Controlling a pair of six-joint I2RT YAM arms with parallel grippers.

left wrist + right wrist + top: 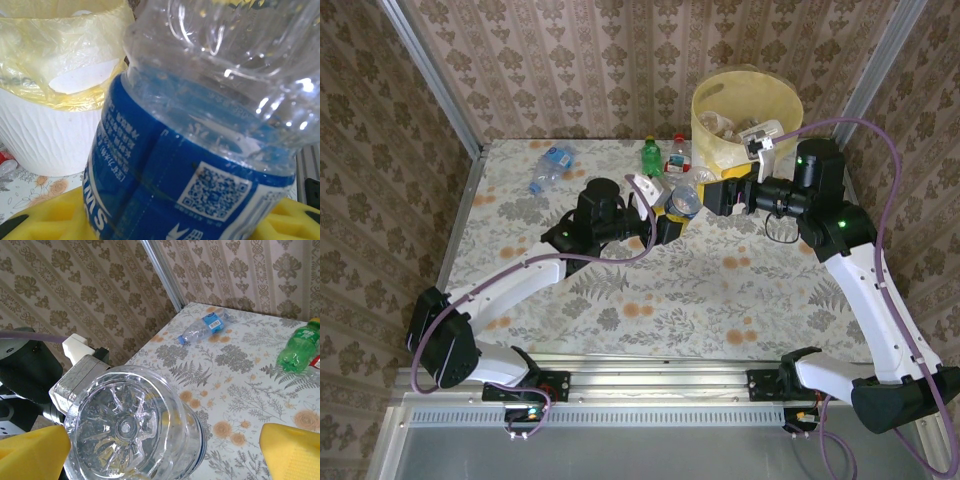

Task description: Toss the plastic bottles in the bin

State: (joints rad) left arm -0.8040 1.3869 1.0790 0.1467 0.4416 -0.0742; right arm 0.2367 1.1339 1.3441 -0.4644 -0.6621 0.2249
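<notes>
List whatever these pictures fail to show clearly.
Held bottle: cap unseen; it overruns the left wrist frame, and the right wrist view faces its base.
Bin: count of bottles inside; top view, its near wall and the right arm cover part.
Lying bottle: label text too small, top and right wrist views.
Green bottle: cap clipped by the right wrist frame's edge.

Blue label (150, 165) of the bottle (225, 75): QR code (214, 192), tiny illegible white print, cropped white letters "SW".
</notes>
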